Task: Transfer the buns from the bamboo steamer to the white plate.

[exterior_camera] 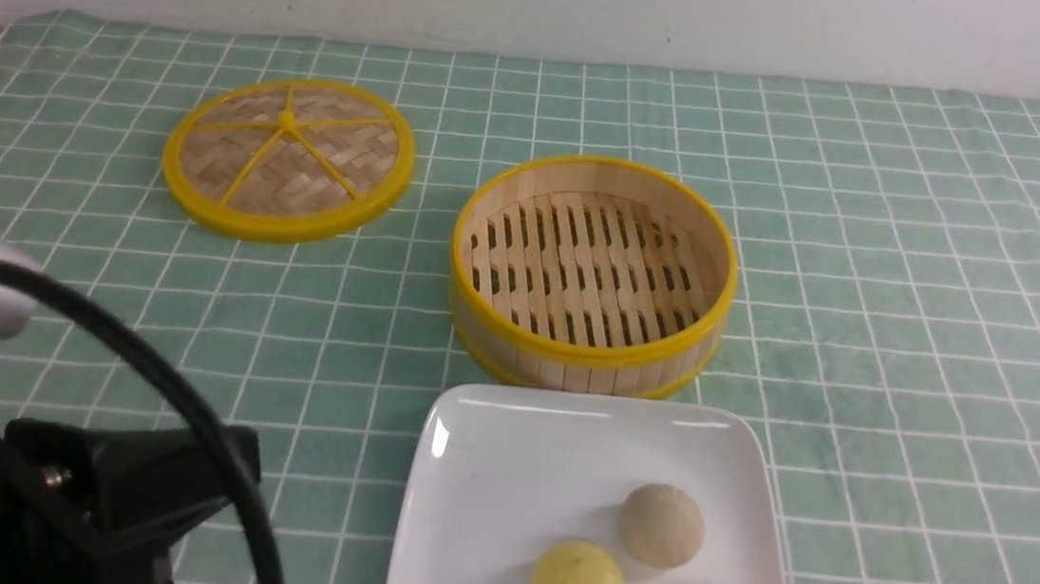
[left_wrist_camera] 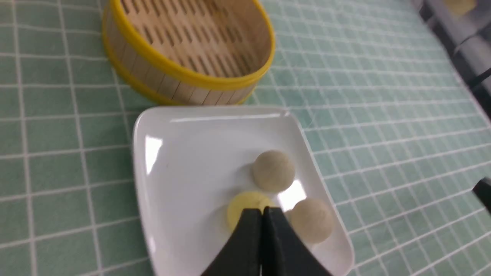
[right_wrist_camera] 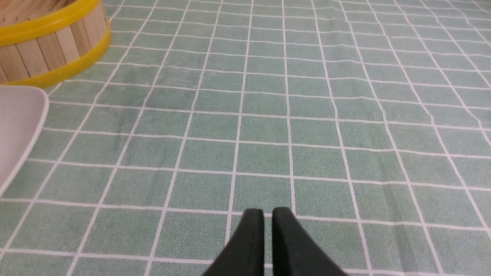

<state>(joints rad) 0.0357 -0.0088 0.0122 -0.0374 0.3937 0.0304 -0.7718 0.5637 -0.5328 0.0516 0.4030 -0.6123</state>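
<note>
Since the bamboo steamer [exterior_camera: 593, 270] stands empty and all three buns [exterior_camera: 661, 525] rest on the white plate [exterior_camera: 502, 481], the left pincer [left_wrist_camera: 262, 210] is pressed together, the right pincer [right_wrist_camera: 267, 213] barely parted, neither holding anything.

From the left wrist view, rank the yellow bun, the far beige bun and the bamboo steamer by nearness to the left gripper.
1. Yellow bun: on the white plate, right behind the left gripper tips.
2. Far beige bun: on the plate, further in.
3. Bamboo steamer: beyond the plate's far edge, empty.
</note>
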